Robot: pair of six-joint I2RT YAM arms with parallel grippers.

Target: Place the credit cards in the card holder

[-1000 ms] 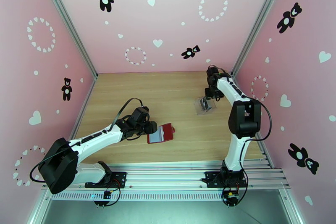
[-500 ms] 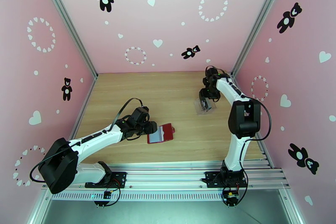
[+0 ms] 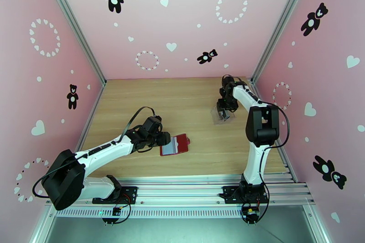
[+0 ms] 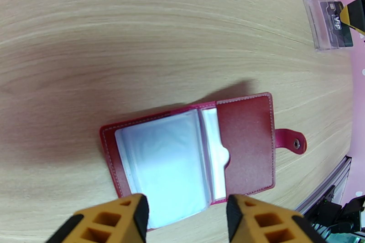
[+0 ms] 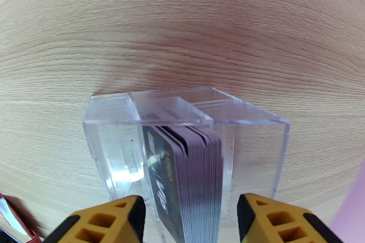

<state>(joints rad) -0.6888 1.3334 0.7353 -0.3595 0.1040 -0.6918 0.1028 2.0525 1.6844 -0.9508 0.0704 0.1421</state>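
Right gripper (image 5: 189, 200) is being held open astride the credit cards (image 5: 182, 157). Squarely pinching one card is being advised.

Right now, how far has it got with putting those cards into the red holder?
Done: the card holder lies open and empty on the table. In hand: the right end effector hangs open over the credit cards, stacked in the clear box; the left end effector straddles the holder's near edge. Left: every card.
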